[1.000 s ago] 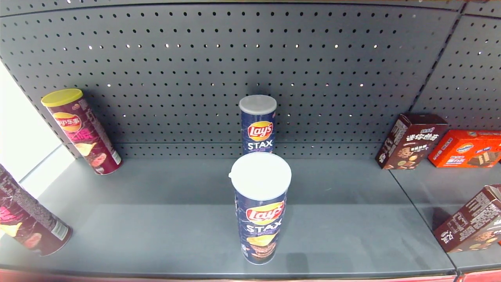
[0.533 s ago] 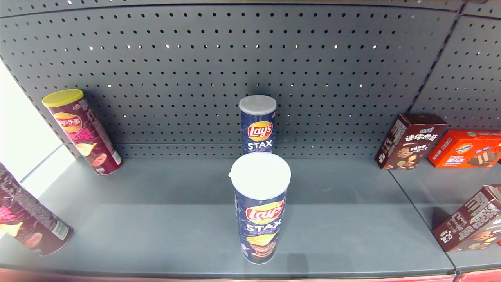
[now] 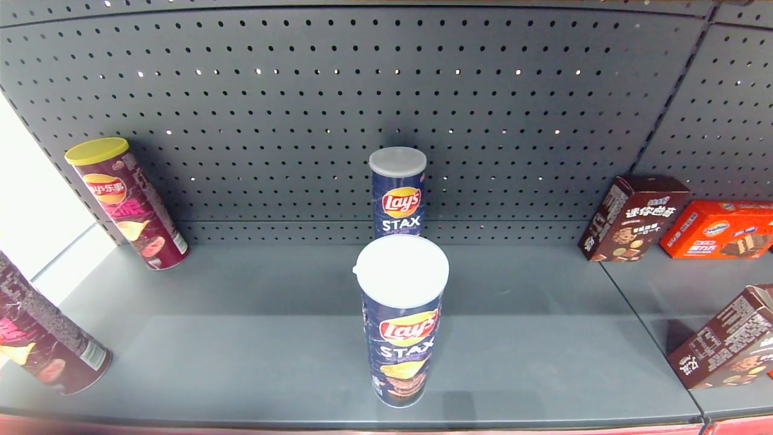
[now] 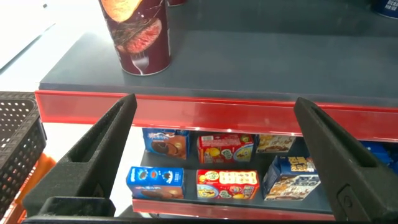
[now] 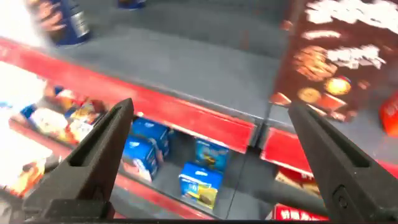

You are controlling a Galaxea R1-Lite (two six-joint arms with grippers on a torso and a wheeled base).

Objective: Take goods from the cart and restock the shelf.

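Two dark blue chip cans stand upright on the grey shelf [image 3: 543, 362]: one near the front [image 3: 401, 320], one at the back wall [image 3: 397, 192]. Two maroon chip cans stand at the left, one at the back [image 3: 127, 202] and one at the front edge [image 3: 42, 338], the latter also in the left wrist view [image 4: 140, 31]. My left gripper [image 4: 214, 155] is open and empty, below and in front of the shelf's red front edge [image 4: 211, 115]. My right gripper [image 5: 211, 155] is open and empty, in front of the red edge near a brown box [image 5: 339, 59].
A brown box [image 3: 631, 216] and an orange box [image 3: 718, 229] stand at the back right, another brown box [image 3: 724, 344] at the front right. Lower shelves hold several small snack boxes [image 4: 227, 168]. A black mesh basket [image 4: 18, 149] sits beside the left gripper.
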